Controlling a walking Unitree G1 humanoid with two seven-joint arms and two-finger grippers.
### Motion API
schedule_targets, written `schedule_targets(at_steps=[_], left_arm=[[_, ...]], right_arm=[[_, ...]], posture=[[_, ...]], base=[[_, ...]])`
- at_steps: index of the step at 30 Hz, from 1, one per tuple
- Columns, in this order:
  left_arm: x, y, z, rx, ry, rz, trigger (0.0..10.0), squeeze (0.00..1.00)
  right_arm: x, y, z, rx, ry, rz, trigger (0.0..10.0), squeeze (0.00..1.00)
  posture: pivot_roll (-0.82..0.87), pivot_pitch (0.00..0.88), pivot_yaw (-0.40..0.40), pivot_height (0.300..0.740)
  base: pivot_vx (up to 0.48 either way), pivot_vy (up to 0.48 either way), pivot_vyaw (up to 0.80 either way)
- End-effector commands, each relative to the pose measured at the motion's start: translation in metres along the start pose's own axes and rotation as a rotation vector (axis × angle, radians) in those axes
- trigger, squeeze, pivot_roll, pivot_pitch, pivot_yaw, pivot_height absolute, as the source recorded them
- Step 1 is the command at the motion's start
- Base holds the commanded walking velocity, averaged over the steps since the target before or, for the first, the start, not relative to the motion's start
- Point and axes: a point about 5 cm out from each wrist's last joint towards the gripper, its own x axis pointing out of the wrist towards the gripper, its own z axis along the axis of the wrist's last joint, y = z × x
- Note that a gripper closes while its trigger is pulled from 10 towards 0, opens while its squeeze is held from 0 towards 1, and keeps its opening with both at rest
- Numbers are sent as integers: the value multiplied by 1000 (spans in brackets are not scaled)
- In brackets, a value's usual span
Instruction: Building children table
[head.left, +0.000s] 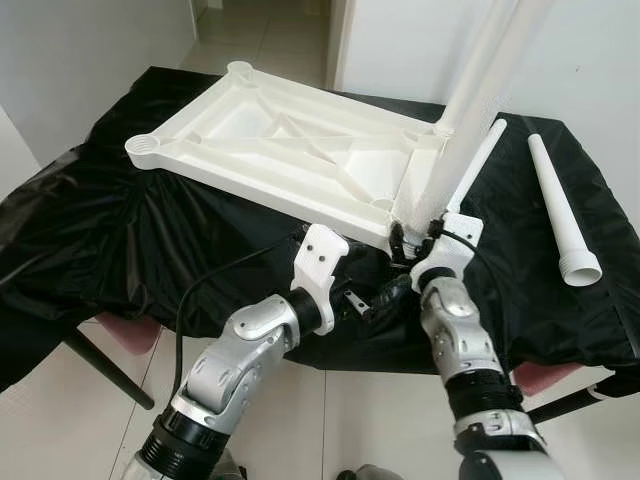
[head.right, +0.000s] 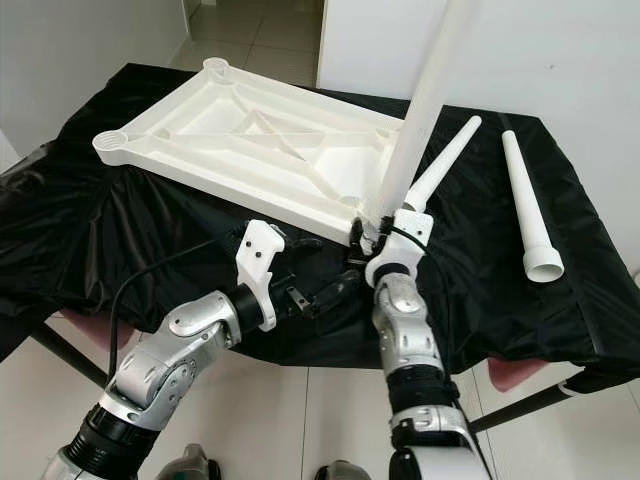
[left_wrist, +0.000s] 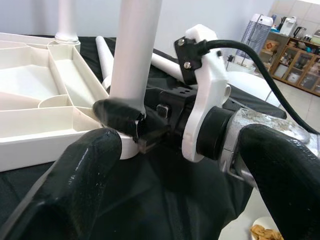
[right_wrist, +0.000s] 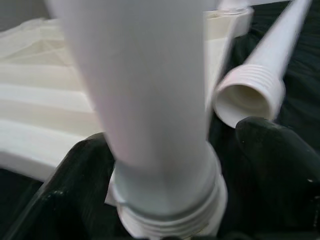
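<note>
A white plastic table top (head.left: 270, 140) lies upside down on a black cloth. My right gripper (head.left: 412, 238) is open around a white leg (head.left: 470, 110), which stands upright at the top's near right corner socket. In the right wrist view the leg's threaded base (right_wrist: 170, 200) sits between the black fingers (right_wrist: 75, 190). A second leg (left_wrist: 65, 17) stands in the far right corner socket. My left gripper (head.left: 372, 298) hangs open just below the table's front edge, beside the right wrist, with nothing in it.
Two loose white legs (head.left: 562, 205) (head.left: 485, 150) lie on the black cloth (head.left: 120, 230) right of the top. A black cable (head.left: 200, 290) loops from my left wrist. Pink chair seats (head.left: 130, 330) show under the cloth's front edge.
</note>
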Motion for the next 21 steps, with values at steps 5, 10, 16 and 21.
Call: schedule_targets(at_steps=[5,10,16,21], left_arm=[[1,-2,-1,9,11,-37,10000,0],[1,-1,-1,14,12,-38,10000,0],[1,1,0,19,11,-35,10000,0],[1,2,2,19,9,-30,10000,0]], right_arm=[[5,-17,6,-43,2,215,10000,0],[7,-31,10,-130,19,392,10000,0],[11,-36,10,-177,56,473,10000,0],[19,-35,15,-174,65,543,10000,0]], posture=[[51,3,-53,740],[59,0,-51,740],[61,0,-47,740],[65,4,-45,740]], base=[[0,0,0],[0,0,0],[0,0,0],[0,0,0]])
